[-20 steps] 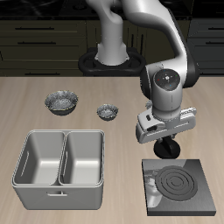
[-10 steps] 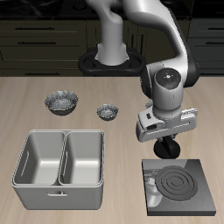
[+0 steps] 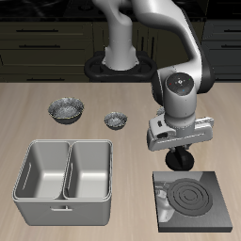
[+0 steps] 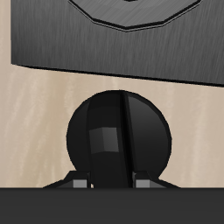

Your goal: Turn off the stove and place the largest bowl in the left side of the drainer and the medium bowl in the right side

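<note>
The gripper (image 3: 177,160) is down at the stove's black knob (image 4: 117,140), just behind the square hotplate (image 3: 194,199) near the table's front edge; whether the jaws clasp the knob cannot be told. The two-compartment drainer (image 3: 66,170) sits beside the hotplate, and two speckled bowls (image 3: 66,110) (image 3: 115,120) lie farther back

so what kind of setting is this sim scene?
Looks like a simulated kitchen counter. A black single-burner stove and a two-compartment metal drainer sit on a light wood-look table, with dark drawer-fronted cabinets behind.
</note>
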Tool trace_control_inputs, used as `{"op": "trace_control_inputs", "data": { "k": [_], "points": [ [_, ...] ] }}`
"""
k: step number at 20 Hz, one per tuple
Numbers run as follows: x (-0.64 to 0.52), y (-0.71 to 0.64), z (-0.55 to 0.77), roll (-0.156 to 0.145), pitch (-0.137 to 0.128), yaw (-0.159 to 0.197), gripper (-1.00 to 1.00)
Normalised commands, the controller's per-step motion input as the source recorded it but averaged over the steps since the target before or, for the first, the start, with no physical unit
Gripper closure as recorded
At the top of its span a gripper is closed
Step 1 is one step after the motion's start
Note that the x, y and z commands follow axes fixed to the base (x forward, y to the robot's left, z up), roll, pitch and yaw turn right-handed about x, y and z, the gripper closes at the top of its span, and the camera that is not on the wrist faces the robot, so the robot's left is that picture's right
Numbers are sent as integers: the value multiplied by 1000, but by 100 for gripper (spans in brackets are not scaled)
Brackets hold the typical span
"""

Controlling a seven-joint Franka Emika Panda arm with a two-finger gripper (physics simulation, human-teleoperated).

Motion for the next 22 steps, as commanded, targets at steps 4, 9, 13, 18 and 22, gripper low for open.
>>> {"op": "trace_control_inputs", "data": {
  "k": [4,9,13,18,22],
  "points": [
    [-49,26,155,11,-23,-86,100],
    [5,-24,96,15,6,-89,100],
    [-2,-2,35,13,2,-57,100],
    [29,-158,87,-48,-7,-73,100],
    [-14,-101,98,-38,-2,-47,100]
  ]
}}
